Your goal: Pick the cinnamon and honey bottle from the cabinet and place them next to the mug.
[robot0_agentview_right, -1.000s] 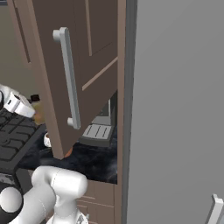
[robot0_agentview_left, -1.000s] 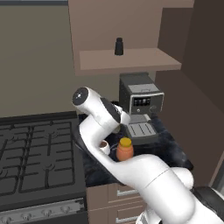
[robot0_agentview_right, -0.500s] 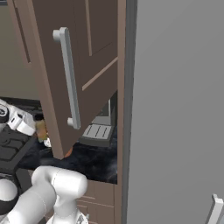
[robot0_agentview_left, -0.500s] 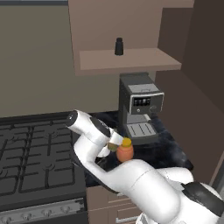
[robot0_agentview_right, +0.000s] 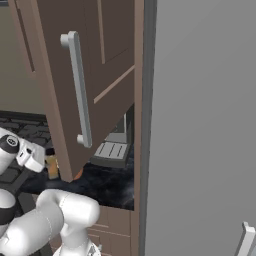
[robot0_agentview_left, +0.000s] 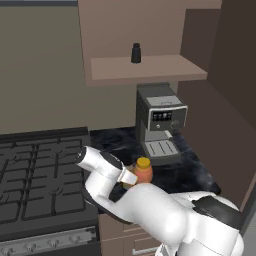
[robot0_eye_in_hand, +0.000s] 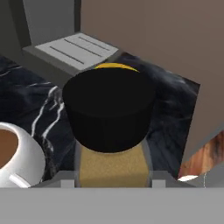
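The end effector [robot0_eye_in_hand: 111, 181] pinches the cinnamon [robot0_eye_in_hand: 109, 127] low over the dark surface [robot0_eye_in_hand: 30, 103], just right of the mug [robot0_eye_in_hand: 15, 159], with the honey bottle [robot0_agentview_left: 143, 171] just behind. Lower straight until seated, then release without nudging the mug.

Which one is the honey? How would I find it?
Find the grey coffee machine on the black counter. In front of it, left of its tray, stands the honey bottle: squat, round, orange with a yellow lid, unlike the white mug of brown liquid nearby.
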Controlling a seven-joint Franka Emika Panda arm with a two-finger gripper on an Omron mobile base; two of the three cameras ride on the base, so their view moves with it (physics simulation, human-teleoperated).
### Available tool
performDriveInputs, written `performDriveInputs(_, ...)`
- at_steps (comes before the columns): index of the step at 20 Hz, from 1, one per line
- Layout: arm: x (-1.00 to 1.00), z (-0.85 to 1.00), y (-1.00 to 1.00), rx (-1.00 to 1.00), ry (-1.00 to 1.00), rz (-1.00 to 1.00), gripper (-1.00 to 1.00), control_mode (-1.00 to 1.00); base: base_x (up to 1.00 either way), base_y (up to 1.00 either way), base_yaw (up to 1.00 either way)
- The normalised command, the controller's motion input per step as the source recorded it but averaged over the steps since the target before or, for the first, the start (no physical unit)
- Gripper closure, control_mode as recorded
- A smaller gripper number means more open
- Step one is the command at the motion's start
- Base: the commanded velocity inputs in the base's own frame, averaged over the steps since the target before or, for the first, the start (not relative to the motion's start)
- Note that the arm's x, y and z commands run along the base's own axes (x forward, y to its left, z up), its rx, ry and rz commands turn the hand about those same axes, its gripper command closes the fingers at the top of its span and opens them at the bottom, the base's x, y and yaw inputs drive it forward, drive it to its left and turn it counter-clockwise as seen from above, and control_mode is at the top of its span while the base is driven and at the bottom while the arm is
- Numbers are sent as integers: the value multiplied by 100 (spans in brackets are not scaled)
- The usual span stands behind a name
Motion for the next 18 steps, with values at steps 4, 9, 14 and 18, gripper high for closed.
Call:
performDriveInputs(4,8,-35,0,0,-1,-8,100,-100,0,0,0)
performDriveInputs(9,9,-7,4,0,-1,-2,100,-100,0,0,0)
performDriveInputs(14,12,-3,7,0,-1,0,100,-100,0,0,0)
performDriveInputs(18,17,-1,0,0,-1,0,100,-100,0,0,0)
